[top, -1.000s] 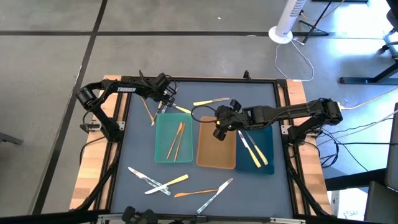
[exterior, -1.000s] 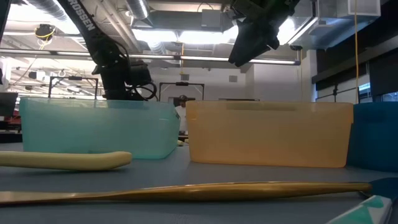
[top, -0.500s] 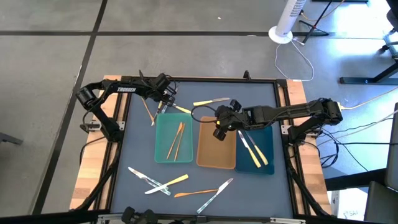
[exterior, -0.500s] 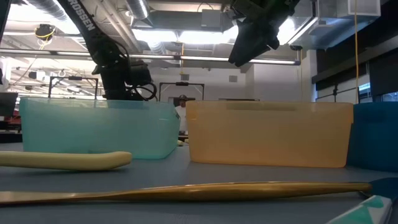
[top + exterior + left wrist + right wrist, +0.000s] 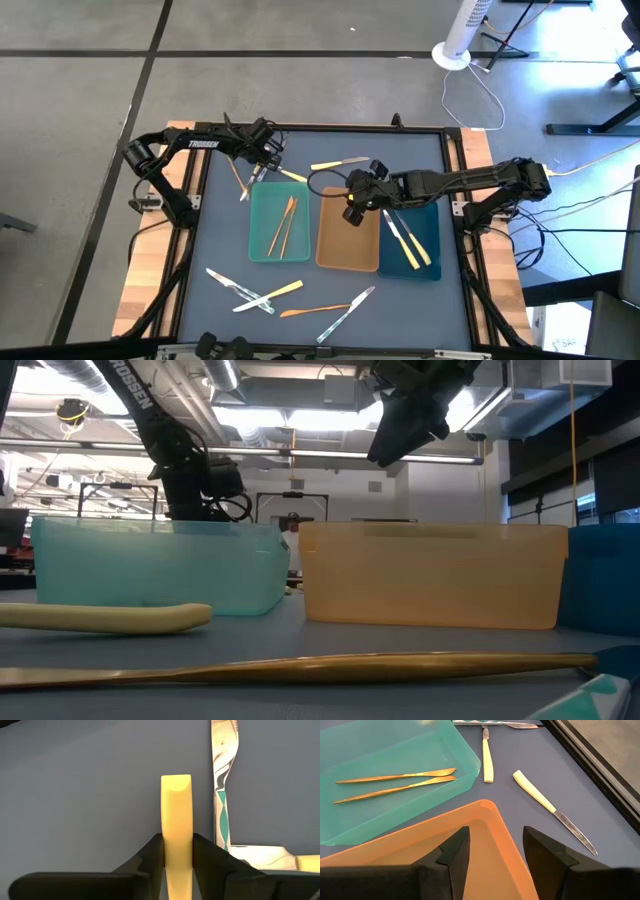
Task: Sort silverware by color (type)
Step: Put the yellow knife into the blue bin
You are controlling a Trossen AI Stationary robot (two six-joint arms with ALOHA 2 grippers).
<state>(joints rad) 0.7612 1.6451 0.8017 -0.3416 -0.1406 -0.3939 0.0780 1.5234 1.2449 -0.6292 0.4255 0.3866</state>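
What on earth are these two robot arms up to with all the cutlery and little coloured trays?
They are sorting silverware into trays. The left gripper has its fingers closed against a yellow-handled utensil near the back of the table, just behind the teal tray. The right gripper hangs open and empty above the tan tray. Two gold utensils already lie in the teal tray, two yellow-handled ones in the blue tray, and more wait on the table.

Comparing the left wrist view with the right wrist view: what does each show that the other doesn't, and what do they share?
Only the left wrist view: the left gripper closed around a yellow handle.
Only the right wrist view: the right gripper open and empty over the tan tray, plus the teal tray holding two gold utensils.
Both: the blue-grey table mat.
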